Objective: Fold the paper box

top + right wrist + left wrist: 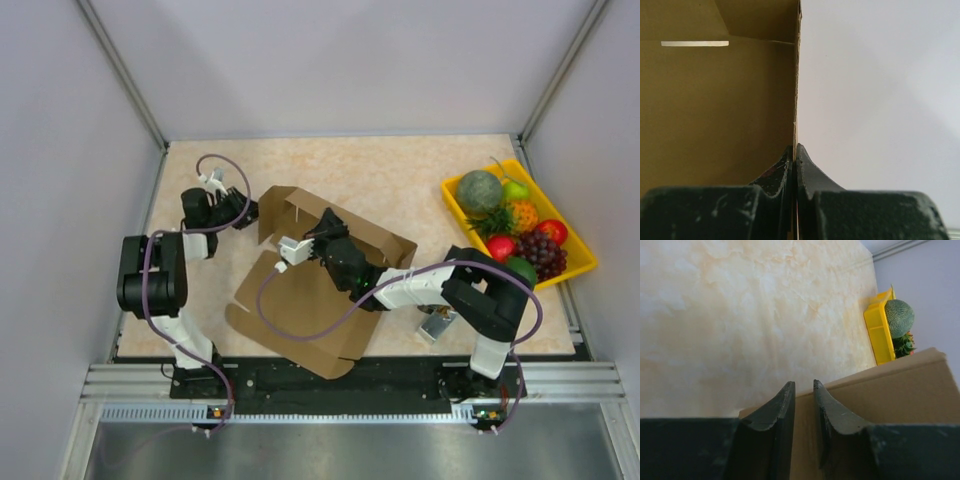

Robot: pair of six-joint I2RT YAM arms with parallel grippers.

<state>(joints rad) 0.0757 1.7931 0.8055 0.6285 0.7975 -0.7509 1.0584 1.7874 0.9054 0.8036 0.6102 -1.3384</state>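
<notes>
Plain brown die-cut cardboard box (310,300) lies half-erected on the beige desk (400,170), left of the yellow plastic fruit tray (452,207); right claw (795,152) pinches an upright wall; left claw (804,387) is narrow at the box's edge, grip indeterminable.

We read no text, label, brand, number or sign in any view. The paper box (310,300) shows only plain brown cardboard on the faces we can see, inside and out. Any markings on the arms are too small for us to read.
</notes>
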